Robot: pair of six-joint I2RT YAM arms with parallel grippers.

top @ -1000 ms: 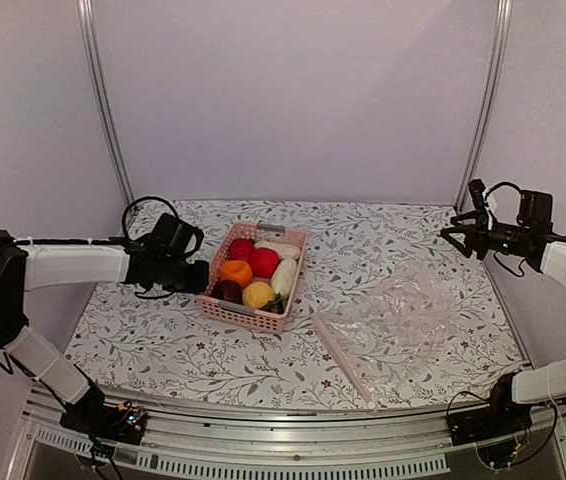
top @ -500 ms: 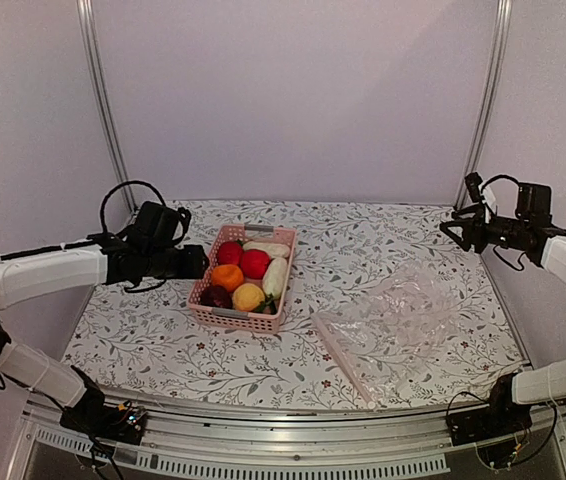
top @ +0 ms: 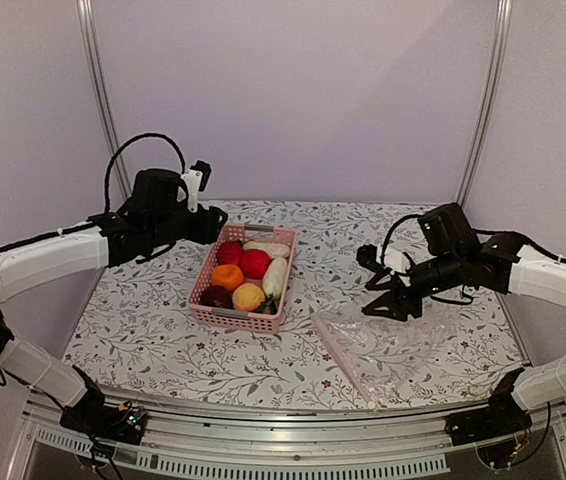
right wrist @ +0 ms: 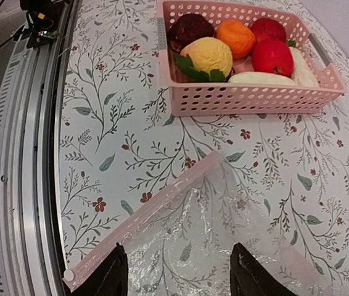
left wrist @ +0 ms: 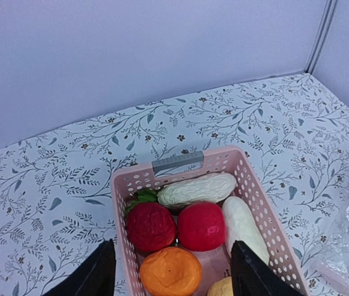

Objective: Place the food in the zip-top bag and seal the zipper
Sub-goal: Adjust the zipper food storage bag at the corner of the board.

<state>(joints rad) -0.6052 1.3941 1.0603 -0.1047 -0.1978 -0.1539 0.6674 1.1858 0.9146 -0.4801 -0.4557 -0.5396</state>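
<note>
Zip-top bag (top: 395,345) near table (top: 163,350) front edge

Readable text: you will find none in any of the three views.
Basket (left wrist: 256,196): its grey handle (left wrist: 177,164), centre of the left wrist view, shows you no lettering.
Zip-top bag (right wrist: 224,246): its zipper strip (right wrist: 145,216), lower left of the right wrist view, is plain pink.
Tablecloth (left wrist: 69,160): leaf-and-flower print only.
</note>
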